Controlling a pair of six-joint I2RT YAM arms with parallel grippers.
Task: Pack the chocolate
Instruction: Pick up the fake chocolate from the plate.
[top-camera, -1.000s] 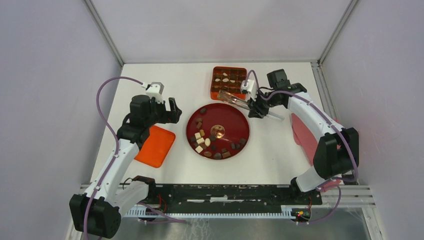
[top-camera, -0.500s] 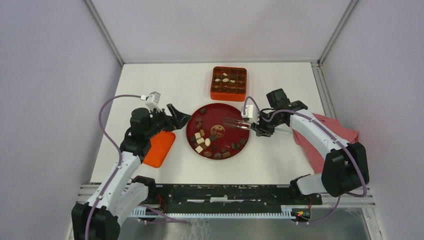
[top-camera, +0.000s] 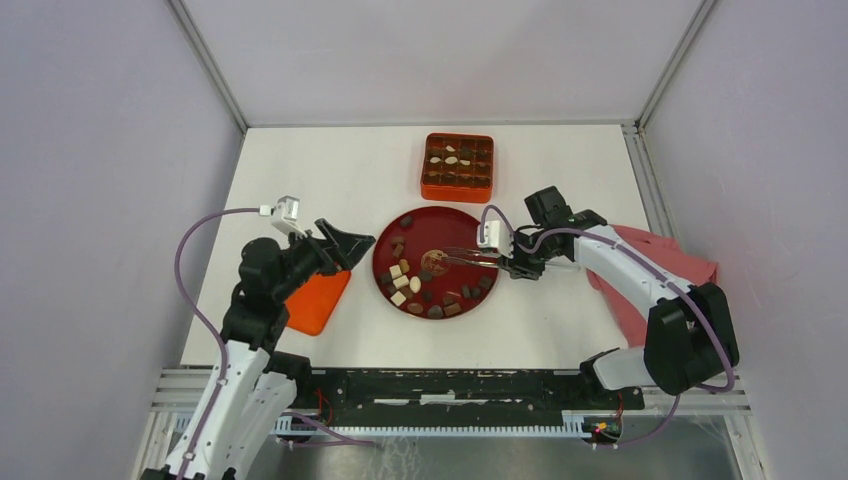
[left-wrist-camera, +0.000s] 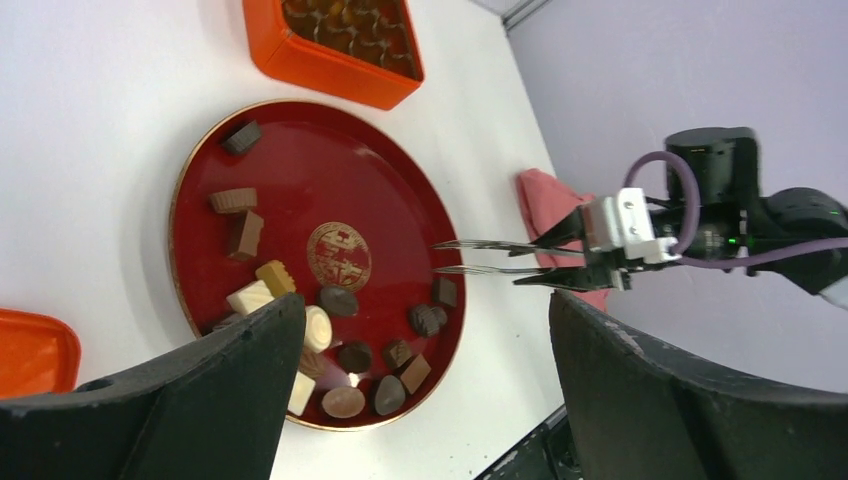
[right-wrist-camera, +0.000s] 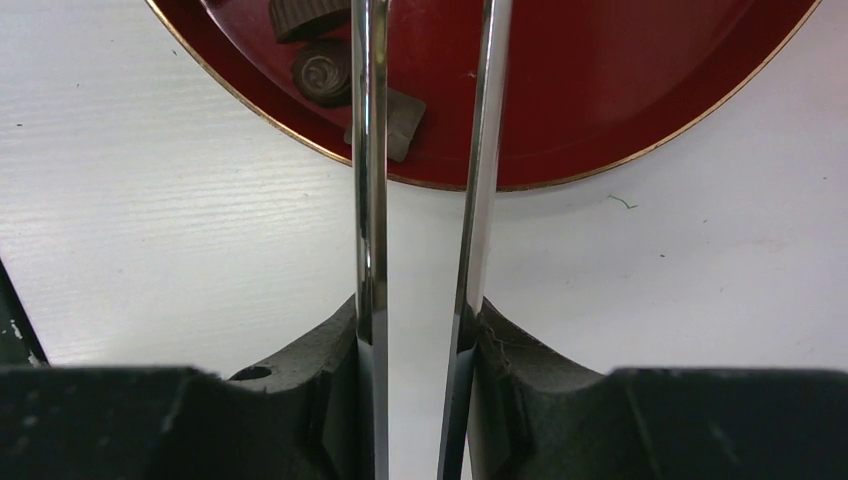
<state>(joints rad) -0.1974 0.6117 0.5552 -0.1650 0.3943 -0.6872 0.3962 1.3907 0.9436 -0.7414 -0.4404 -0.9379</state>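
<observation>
Red plate holds loose chocolate, more in orange box behind (top, L wrist cams only); R wrist cam: R gripper clamps steel tweezers, prongs apart; L gripper jaws spread, empty.

Showing deep glossy red on the plate, with a thin gold line edging the rim and a tan-gold patterned emblem at the centre. Mixing dark brown, light brown and cream-white among the chocolate pieces. Glowing bright orange on the gridded box and on the flat tray. Appearing plain white on the table and dusty pink on the cloth. Shining mirror-silver along the tweezers. Looking matt black on the left gripper and the right gripper, and lilac on the cable.
</observation>
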